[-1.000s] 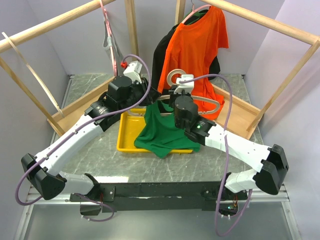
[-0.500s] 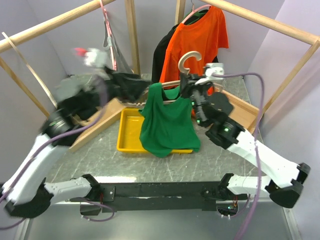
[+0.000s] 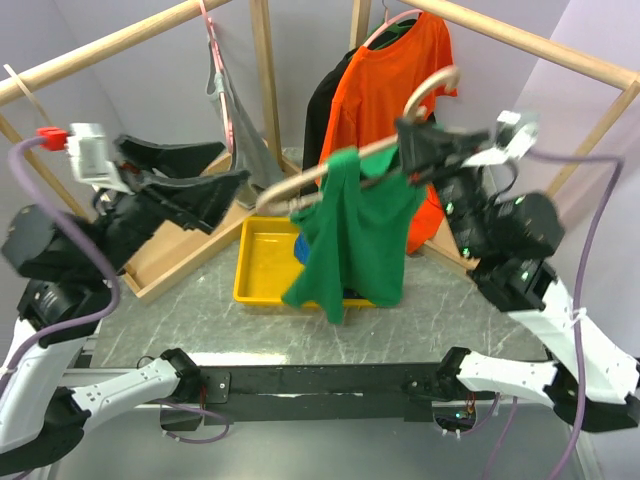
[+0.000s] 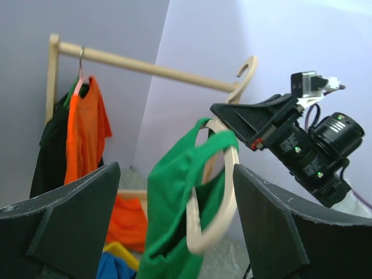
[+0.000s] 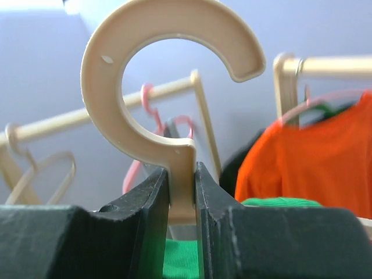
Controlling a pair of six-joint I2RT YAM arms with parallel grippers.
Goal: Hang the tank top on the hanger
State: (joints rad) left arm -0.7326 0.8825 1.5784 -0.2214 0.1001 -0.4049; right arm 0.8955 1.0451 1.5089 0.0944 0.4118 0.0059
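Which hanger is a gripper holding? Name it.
The pale wooden hanger carrying the green tank top, clamped by the right gripper; the pink hangers hang ungripped.

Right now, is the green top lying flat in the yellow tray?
No, the green top hangs on the wooden hanger that the right gripper holds up above the tray.

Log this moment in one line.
right fingers: shut on pale wooden hanger | bright green tank top: hanging on hanger | left fingers: open
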